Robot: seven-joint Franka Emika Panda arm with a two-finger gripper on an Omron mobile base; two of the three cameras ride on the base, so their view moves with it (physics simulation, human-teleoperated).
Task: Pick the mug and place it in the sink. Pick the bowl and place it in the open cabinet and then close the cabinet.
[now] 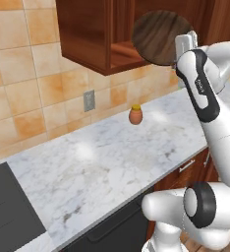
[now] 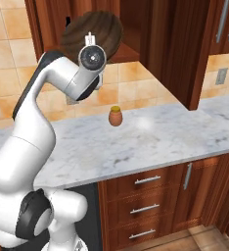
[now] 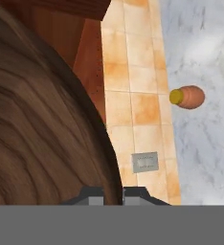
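- While the arm reaches up in the left base view, the bowl (image 1: 161,37) hangs tipped on edge in front of the open cabinet (image 1: 95,34), just at its mouth and high above the counter (image 1: 102,157). The claw (image 1: 178,51) sits at the bowl's right rim, largely hidden by the wrist. A small jar (image 1: 135,115) stands on the counter below, well apart.
- From the right base view, the bowl (image 2: 93,34) shows as a broad wooden disc behind the hand, against the cabinet (image 2: 136,29) opening. It looks stiff and smooth, wide for its single rim hold, so I would judge it top-heavy and liable to swing or slip if jolted. The jar (image 2: 115,116) is on the counter (image 2: 150,137).
- Through the hand view, the bowl's (image 3: 42,124) wood-grain wall runs down between the two fingertips (image 3: 90,197), and the claw (image 3: 113,196) is clamped tight on that thin rim. The rim seems the only sensible place to take it. Beyond lie tiles, a wall socket (image 3: 145,162) and the jar (image 3: 188,97).
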